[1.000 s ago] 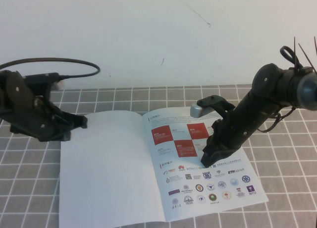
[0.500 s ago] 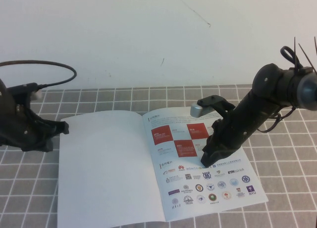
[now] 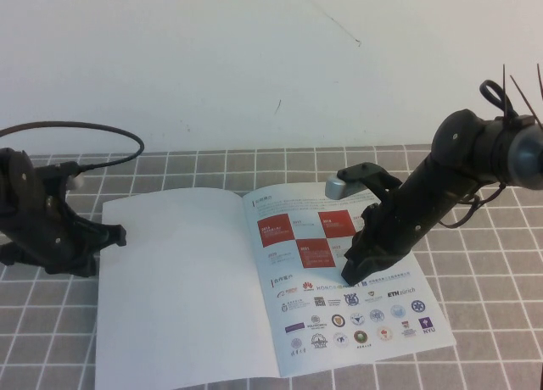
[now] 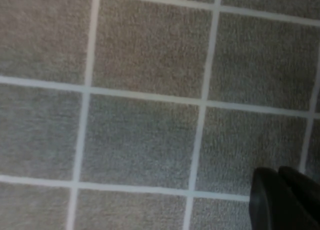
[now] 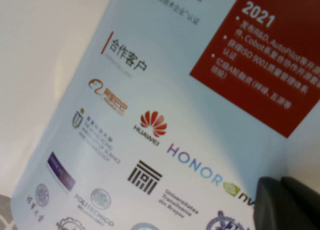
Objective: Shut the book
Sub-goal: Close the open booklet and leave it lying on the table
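The book (image 3: 195, 280) lies open and flat on the checked cloth, with a blank white left page and a printed right page (image 3: 339, 297) bearing red squares and logos. My right gripper (image 3: 352, 273) is shut, its tip resting on the right page near the logos (image 5: 195, 165); in the right wrist view its fingertips (image 5: 287, 205) sit together. My left gripper (image 3: 119, 234) is shut and low over the cloth, right beside the book's left edge. The left wrist view shows only grey cloth (image 4: 140, 130) and the closed fingertips (image 4: 282, 200).
A grey cloth with a white grid (image 3: 492, 263) covers the table, and a white wall (image 3: 254, 59) stands behind it. A black cable (image 3: 93, 129) loops over the left arm. A silver-tipped part (image 3: 338, 187) of the right arm hangs above the book's top edge.
The left arm pulled back to the left, then came in low again at the book's left edge. The book slid slightly toward the left. The right arm has barely moved.
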Robot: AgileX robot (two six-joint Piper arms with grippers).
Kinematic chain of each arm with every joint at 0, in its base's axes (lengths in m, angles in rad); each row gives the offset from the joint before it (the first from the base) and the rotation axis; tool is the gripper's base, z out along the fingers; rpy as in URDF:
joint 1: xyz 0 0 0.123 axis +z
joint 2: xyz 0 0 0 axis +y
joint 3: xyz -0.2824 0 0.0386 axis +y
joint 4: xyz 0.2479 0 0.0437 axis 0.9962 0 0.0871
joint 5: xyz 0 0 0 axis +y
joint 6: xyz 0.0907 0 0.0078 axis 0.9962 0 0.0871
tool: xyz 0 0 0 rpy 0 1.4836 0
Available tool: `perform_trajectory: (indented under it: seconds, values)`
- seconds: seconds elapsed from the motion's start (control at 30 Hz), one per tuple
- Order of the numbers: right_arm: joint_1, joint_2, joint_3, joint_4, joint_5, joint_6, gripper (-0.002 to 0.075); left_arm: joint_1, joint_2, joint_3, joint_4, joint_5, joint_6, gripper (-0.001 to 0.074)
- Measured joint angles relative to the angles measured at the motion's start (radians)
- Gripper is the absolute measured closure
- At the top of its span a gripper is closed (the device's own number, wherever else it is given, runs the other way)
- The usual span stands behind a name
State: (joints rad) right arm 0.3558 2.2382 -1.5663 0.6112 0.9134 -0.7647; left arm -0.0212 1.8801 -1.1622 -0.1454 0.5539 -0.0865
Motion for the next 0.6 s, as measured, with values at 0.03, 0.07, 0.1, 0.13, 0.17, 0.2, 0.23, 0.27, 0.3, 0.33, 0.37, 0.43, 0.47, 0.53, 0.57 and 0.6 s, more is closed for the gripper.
perform_trajectory:
  seconds: [0.03, 0.07, 0.1, 0.13, 0.17, 0.2, 0.23, 0.27, 0.3, 0.33, 0.37, 0.43, 0.47, 0.53, 0.57, 0.6]
  values:
    - [0.0, 0.001, 0.0, -0.001, 0.0, 0.0, 0.0729, 0.0, 0.01, 0.0, -0.014, -0.004, 0.006, 0.0738]
    - [0.0, 0.001, 0.0, 0.002, 0.0, 0.0, 0.0729, 0.0, 0.017, 0.0, -0.033, -0.005, 0.018, 0.0738]
    - [0.0, 0.001, 0.0, 0.004, 0.0, 0.0, 0.0729, 0.0, 0.021, 0.0, -0.061, -0.005, 0.039, 0.0738]
    - [0.0, 0.001, 0.0, 0.004, -0.001, 0.0, 0.0729, 0.0, 0.027, 0.0, -0.091, 0.0, 0.067, 0.0738]
    - [0.0, 0.001, 0.0, 0.006, -0.001, 0.0, 0.0729, 0.0, 0.027, 0.0, -0.119, 0.0, 0.099, 0.0738]
    - [0.0, 0.001, 0.0, 0.006, -0.002, 0.0, 0.0729, 0.0, 0.027, 0.0, -0.155, 0.0, 0.132, 0.0738]
    - [0.0, 0.001, 0.0, 0.006, -0.002, 0.0, 0.0729, -0.001, 0.027, 0.0, -0.191, 0.0, 0.164, 0.0738]
    - [0.0, 0.001, 0.0, 0.006, -0.002, 0.0, 0.0729, -0.002, 0.025, 0.0, -0.218, 0.0, 0.187, 0.0738]
    - [0.0, 0.001, 0.0, 0.008, -0.002, 0.0, 0.0729, -0.005, 0.018, 0.0, -0.254, 0.004, 0.217, 0.0738]
    - [0.0, 0.001, 0.0, 0.008, -0.002, 0.0, 0.0729, -0.005, 0.01, 0.0, -0.294, 0.01, 0.248, 0.0738]
    - [0.0, 0.001, 0.0, 0.008, -0.002, 0.0, 0.0729, -0.005, 0.001, 0.0, -0.341, 0.016, 0.288, 0.0738]
    - [0.0, 0.001, 0.0, 0.01, -0.003, 0.0, 0.0729, -0.005, -0.021, 0.0, -0.453, 0.03, 0.369, 0.0738]
    - [0.0, 0.001, 0.0, 0.012, -0.003, 0.0, 0.0729, -0.005, -0.032, 0.0, -0.506, 0.036, 0.418, 0.0738]
    - [0.0, 0.001, 0.0, 0.017, -0.005, 0.0, 0.0729, -0.005, -0.059, 0.0, -0.67, 0.071, 0.542, 0.0738]
    - [0.0, 0.001, -0.002, 0.017, -0.005, 0.0, 0.0729, -0.007, -0.069, 0.0, -0.746, 0.09, 0.599, 0.0738]
    - [0.0, 0.001, -0.004, 0.018, -0.005, 0.0, 0.0729, -0.007, -0.078, 0.0, -0.842, 0.116, 0.672, 0.0738]
